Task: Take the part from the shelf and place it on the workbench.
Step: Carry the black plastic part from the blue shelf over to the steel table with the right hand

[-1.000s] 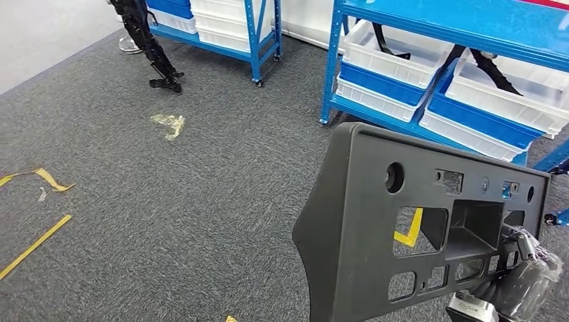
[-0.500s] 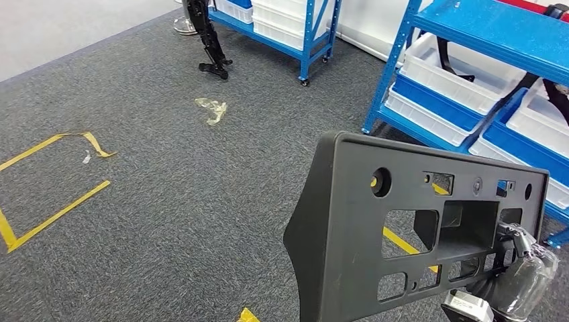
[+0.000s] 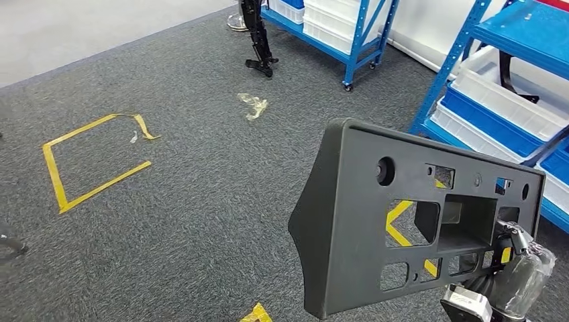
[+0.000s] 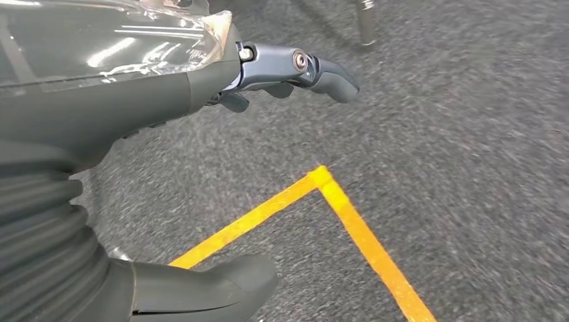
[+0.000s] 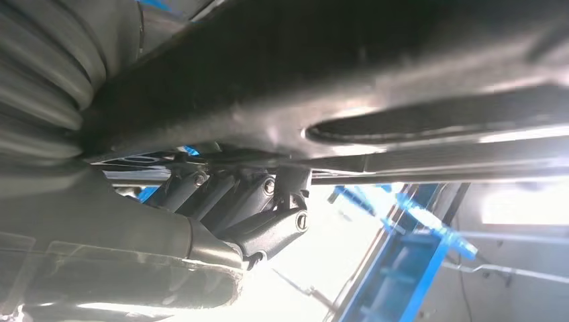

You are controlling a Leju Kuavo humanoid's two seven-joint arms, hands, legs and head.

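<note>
Head view looks down over grey carpet floor [image 3: 168, 201]; left wrist view sits close above the same carpet; right wrist view looks upward.

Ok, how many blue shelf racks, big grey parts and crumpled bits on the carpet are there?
Blue metal shelf racks: 2
Dark grey plastic part with cut-outs, held up by the right hand: 1
Crumpled clear plastic scrap on the grey carpet: 1
Total: 4
</note>
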